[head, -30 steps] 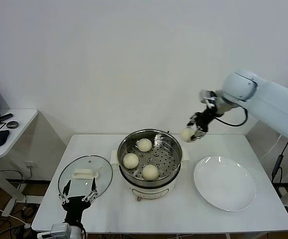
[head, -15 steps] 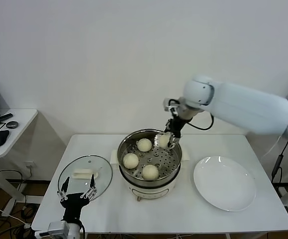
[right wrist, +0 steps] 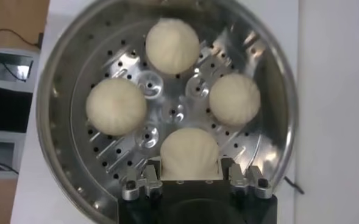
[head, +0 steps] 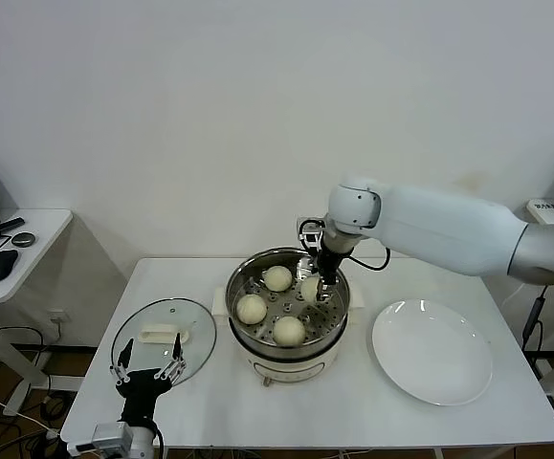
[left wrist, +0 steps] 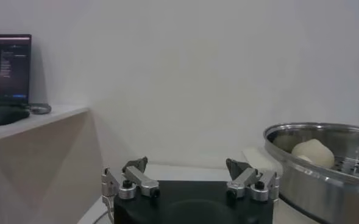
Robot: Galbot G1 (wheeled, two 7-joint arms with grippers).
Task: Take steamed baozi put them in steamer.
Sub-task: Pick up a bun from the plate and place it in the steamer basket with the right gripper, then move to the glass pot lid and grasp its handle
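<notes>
Shiny steel forms the wall of the steamer (head: 289, 311), which stands on a cream-white base at the middle of the white table (head: 353, 402). Its perforated tray carries three steamed baozi: one at the back (head: 277, 278), one on the robot's left side (head: 252, 309) and one at the front (head: 289, 330). The right gripper (head: 313, 284) reaches down into the pot from the right, its fingers closed on the fourth baozi (right wrist: 189, 153), which sits low over the tray in the remaining gap on the right side. In the right wrist view this bun fills the space between the two fingers (right wrist: 144, 184), with the other three buns ranged around the tray's centre, apart from one another.

The left gripper (head: 148, 368) is parked above the table's near left edge, its fingers spread wide and holding nothing. Just beyond it a round glass lid (head: 165, 337) with a cream handle lies flat on the table. A flat white plate (head: 432, 352) lies to the right of the steamer.
</notes>
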